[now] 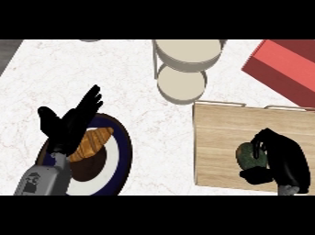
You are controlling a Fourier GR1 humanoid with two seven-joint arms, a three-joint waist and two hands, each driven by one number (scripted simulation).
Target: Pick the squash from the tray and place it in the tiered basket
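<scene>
White marble counter [160, 133]. Right hand [282, 158] curls round the green squash [249, 155], low on the wooden tray [214, 114]. Grasp looks made; 2 steps left: lift, then carry to the tiered basket [187, 55], well beyond the fingertips. Left hand [71, 121] rests open.

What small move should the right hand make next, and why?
Probably lift straight up. The right hand curls round the squash, which seems to rest on the wooden tray, so it looks grasped but not raised; the tiered basket stands beyond the tray's far left corner.
</scene>
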